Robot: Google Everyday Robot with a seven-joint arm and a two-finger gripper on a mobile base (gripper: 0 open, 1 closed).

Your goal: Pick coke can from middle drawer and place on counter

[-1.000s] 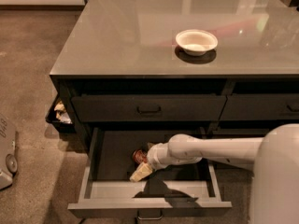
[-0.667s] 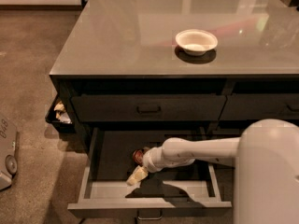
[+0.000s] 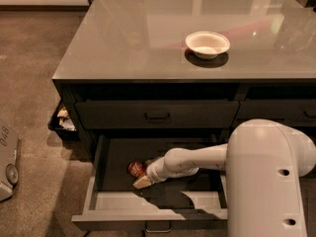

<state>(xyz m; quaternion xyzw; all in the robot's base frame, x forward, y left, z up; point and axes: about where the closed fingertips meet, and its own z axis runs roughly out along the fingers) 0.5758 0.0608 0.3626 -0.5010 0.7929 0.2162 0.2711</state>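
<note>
The middle drawer point(image 3: 98, 201) is pulled open below the counter point(image 3: 148, 38). The coke can point(image 3: 135, 169) lies on its side on the drawer's dark floor, left of centre, its end facing me. My gripper point(image 3: 143, 180) reaches down into the drawer from the right on the white arm. It sits right beside the can, on its right and front side. One pale fingertip point(image 3: 141, 182) shows just in front of the can. The can is partly hidden by the wrist.
A white bowl point(image 3: 207, 44) stands on the counter at the right. A shut upper drawer point(image 3: 157, 114) is above the open one. A dark bin point(image 3: 61, 122) with light items stands on the floor at the cabinet's left. A grey object point(image 3: 7, 162) lies at the far left.
The arm's big white body has swung in from the right and now fills the lower right. The gripper has shifted slightly left and down toward the can. The can has moved slightly left.
</note>
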